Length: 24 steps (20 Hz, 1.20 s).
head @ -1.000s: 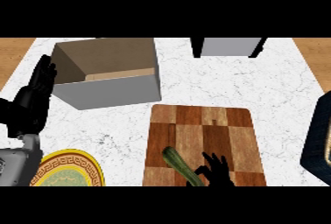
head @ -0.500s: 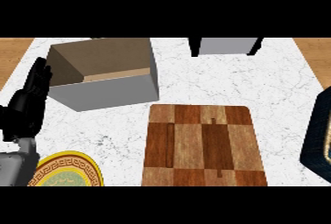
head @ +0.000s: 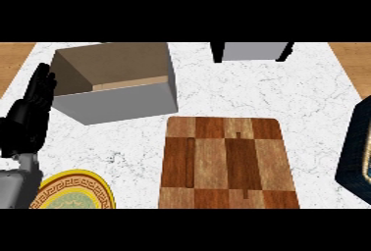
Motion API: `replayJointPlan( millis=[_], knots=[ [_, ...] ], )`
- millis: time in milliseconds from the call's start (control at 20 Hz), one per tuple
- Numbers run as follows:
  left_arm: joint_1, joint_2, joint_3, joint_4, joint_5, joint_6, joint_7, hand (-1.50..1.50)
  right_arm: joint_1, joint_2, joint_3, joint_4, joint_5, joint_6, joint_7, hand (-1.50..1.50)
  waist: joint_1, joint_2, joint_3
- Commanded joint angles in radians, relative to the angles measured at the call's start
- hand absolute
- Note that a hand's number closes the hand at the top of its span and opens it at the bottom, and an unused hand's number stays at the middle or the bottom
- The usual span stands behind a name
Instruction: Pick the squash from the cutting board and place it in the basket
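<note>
The wooden cutting board [head: 225, 162] lies at the centre right of the counter with nothing on it. No squash shows anywhere in the head view. A grey box with a brown inside stands at the upper left, and what shows of its inside is bare. My left hand [head: 29, 117] rests open at the left edge, fingers up, just left of the grey box. My right hand is out of the picture.
A yellow patterned plate [head: 72, 193] sits at the lower left beside my left forearm. The dark blue basket [head: 358, 147] fills the right edge. A grey block [head: 252, 51] with black sides stands at the back.
One second ago my right hand and a green squash were at the board's lower edge. Both have left the view through the bottom. The left hand has barely moved.
</note>
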Motion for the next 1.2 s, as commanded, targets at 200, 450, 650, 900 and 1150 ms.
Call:
replayJointPlan(
  millis=[200,450,650,900,1150],
  knots=[
    [0.05,-0.011,-0.012,0.046,0.005,-0.026,0.044,0.0,0.019,-0.032,-0.161,-0.274,0.017,0.052,0.223,1.5,0.01,0.016,-0.015],
    [0.016,-0.023,-0.009,0.074,-0.013,-0.009,0.032,0.0,-0.094,0.001,-0.298,-0.282,-0.023,0.065,0.332,1.5,0.005,0.021,-0.016],
    [0.058,-0.028,-0.029,0.013,-0.018,-0.017,0.047,0.0,-0.209,-0.042,-0.446,-0.252,-0.072,0.149,0.461,1.5,0.028,0.017,-0.015],
    [0.009,-0.051,-0.047,0.049,-0.041,0.005,0.084,0.0,-0.39,-0.096,-0.635,-0.166,-0.131,0.242,0.61,1.5,0.017,0.019,-0.014],
    [0.051,-0.055,-0.029,0.076,-0.035,-0.023,0.006,0.0,-0.553,-0.172,-0.749,-0.065,-0.233,0.381,0.699,1.5,0.022,0.017,-0.013]
  ],
)
